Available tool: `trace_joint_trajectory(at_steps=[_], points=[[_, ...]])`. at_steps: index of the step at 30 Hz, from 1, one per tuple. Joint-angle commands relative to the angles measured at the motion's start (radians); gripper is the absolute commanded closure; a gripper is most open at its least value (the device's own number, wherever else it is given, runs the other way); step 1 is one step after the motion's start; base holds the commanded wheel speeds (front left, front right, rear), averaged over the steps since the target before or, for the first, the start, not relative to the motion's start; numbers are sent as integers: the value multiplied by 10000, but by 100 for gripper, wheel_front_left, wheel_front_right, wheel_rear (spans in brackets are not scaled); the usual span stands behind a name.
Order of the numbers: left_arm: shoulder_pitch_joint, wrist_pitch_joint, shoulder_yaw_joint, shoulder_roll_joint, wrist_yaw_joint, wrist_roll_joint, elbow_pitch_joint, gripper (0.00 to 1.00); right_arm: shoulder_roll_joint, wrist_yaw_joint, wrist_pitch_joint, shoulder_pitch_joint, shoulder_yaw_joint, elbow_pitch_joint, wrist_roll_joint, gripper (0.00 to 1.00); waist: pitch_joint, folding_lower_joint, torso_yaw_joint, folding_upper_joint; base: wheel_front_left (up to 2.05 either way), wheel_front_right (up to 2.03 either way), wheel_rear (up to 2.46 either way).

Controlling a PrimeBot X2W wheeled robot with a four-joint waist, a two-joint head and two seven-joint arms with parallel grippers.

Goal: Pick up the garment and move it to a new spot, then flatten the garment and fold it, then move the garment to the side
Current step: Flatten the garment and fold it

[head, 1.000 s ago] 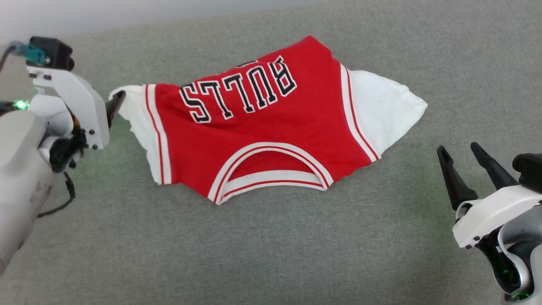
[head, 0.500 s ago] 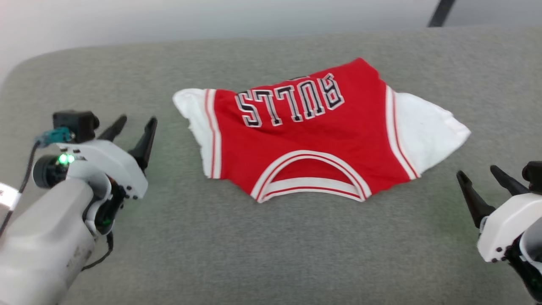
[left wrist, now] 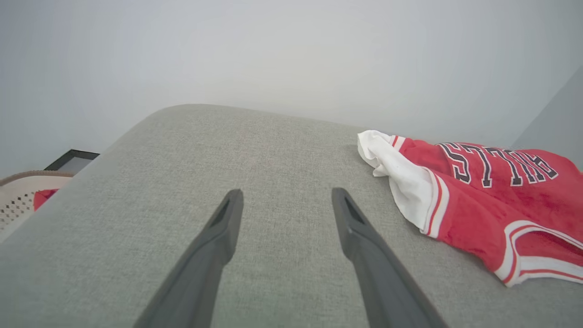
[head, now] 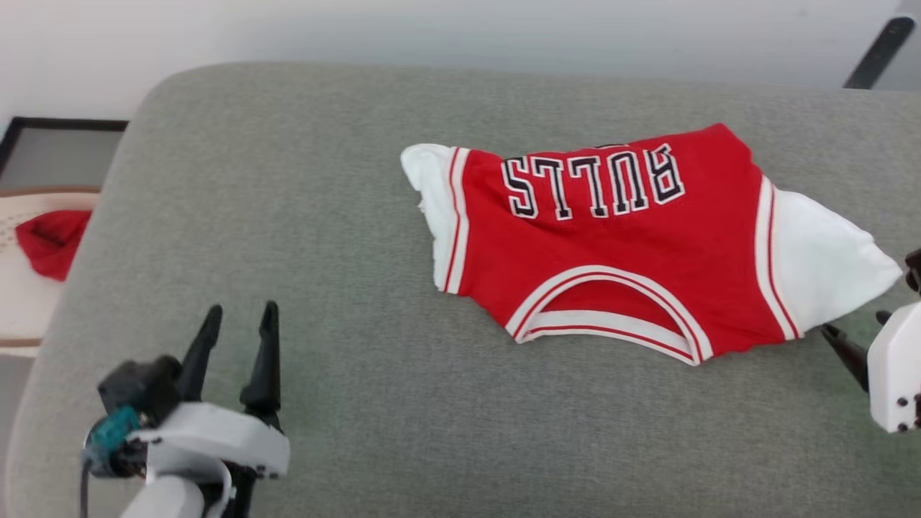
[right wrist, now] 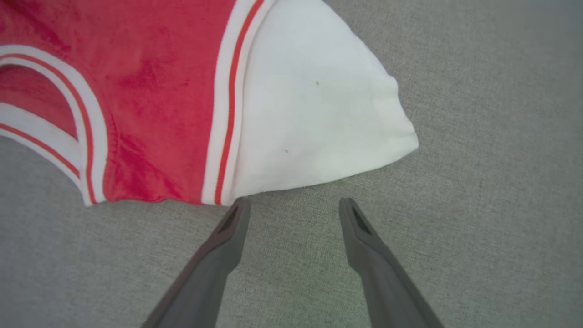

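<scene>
garment (head: 619,244): looks folded, lying far-right on grey cushion (head: 288,180) | left gripper (head: 242,309): spread open, empty, parked near-left, well clear | right gripper (right wrist: 294,202): open, empty, tips just beside white sleeve (right wrist: 319,114), probably lined up for sideways move

The left gripper (left wrist: 287,193) hangs over a grey surface (left wrist: 227,146) with its two dark fingers spread wide apart, and grey fabric shows between them. To the right lies the jersey (left wrist: 478,205), well apart from the fingers. It is red with a rumpled white sleeve toward the gripper and the letters "BULLS" on it. At the left edge, past the surface, there is a pale basket (left wrist: 18,191) with a red cloth (left wrist: 43,198) inside, and behind it a dark frame (left wrist: 73,159).
</scene>
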Motion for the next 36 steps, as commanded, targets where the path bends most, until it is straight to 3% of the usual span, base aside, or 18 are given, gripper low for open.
trace_joint_trajectory(at_steps=[1, 13, 25, 27, 29, 36], points=[[253, 1, 158, -98, -87, 310, -130, 0, -190, -15, 212, -257, 145, 90, 226, 0, -19, 0, 281, -1, 0, 0, 0], [705, 0, 1161, -1040, -780, 1148, -438, 0, -903, -15, 1094, -1720, 695, 1693, 875, 0, 648, 0, 620, -1, 0, 0, 0], [94, 0, 1596, -1147, -1362, 1522, -347, 0, -992, -18, 928, -2229, 1563, 2722, 563, 0, 1465, 0, 581, -1, 0, 0, 0], [-133, 8, 1570, -1089, -1446, 1533, -327, 0, -925, -18, 924, -2259, 1740, 2835, 540, 57, 1525, 0, 558, -1, 0, 0, 0], [-359, 65, 1552, -1005, -1526, 1546, -345, 0, -868, -18, 926, -2290, 1867, 2960, 527, 100, 1569, 0, 525, -1, 0, 0, 0], [-1168, 647, 1441, -663, -1923, 1332, -327, 0, -804, -18, 777, -2409, 2113, 3248, 585, 100, 1658, 0, 396, -1, 0, 0, 0]])
